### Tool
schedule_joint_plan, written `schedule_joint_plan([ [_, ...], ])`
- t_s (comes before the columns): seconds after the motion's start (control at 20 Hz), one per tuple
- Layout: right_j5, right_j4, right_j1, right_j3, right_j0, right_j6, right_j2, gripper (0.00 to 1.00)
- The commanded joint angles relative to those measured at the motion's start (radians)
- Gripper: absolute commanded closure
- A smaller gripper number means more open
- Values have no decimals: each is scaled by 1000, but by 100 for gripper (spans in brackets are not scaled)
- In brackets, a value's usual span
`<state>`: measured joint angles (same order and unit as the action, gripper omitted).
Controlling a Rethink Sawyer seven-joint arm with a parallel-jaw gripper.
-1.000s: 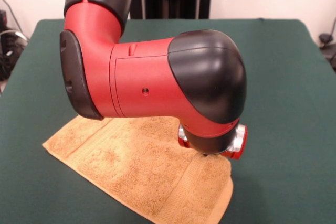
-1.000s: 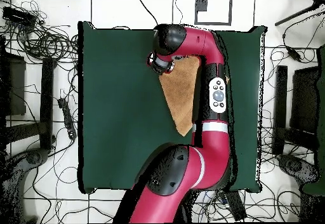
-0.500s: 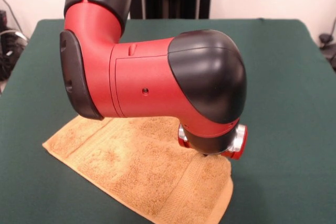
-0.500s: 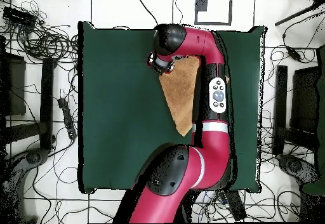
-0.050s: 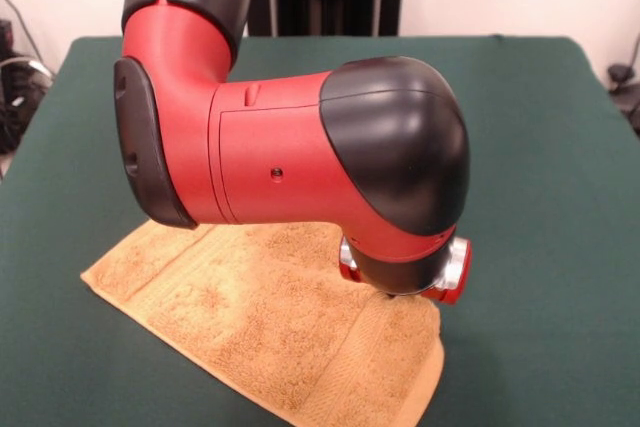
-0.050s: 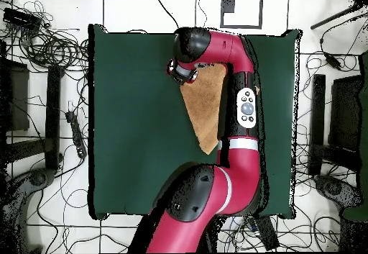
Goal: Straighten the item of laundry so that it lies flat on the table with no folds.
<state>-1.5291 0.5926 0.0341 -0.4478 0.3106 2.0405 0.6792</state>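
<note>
1. The towel [image 5: 280, 332] lies on the green counter [image 5: 540, 147], close to the counter edge nearest the front camera. In the overhead view the towel [image 6: 205, 111] sits toward the top edge of the counter [image 6: 136, 121], partly under the arm.
2. It is not spread out square. From above, its visible part is a long triangle that is wide near the tool and narrows to a point toward the robot's base.
3. In the front view a flat woven band crosses the towel near its lower right end, and the right corner looks doubled over, with a thick, rounded edge.
4. The arm [image 5: 300, 147] reaches over the towel, and its big red and black wrist hides much of the cloth's far side.
5. The tool [image 5: 390, 297] points down at a slant at the towel's right end, just below the silver and red ring of the wrist. Only a dark tip shows there, touching or nearly touching the cloth.
6. I cannot tell whether the tool is spread or pressed together; the wrist covers it in both views.
7. From above, the tool end [image 6: 180, 71] sits at the towel's wide corner.
</note>
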Motion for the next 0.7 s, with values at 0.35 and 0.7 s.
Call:
schedule_joint_plan([
  [0.35, 363, 128, 144, -65, -19, -344, -35, 100],
  [0.7, 356, 125, 134, -75, -17, -353, -37, 100],
])
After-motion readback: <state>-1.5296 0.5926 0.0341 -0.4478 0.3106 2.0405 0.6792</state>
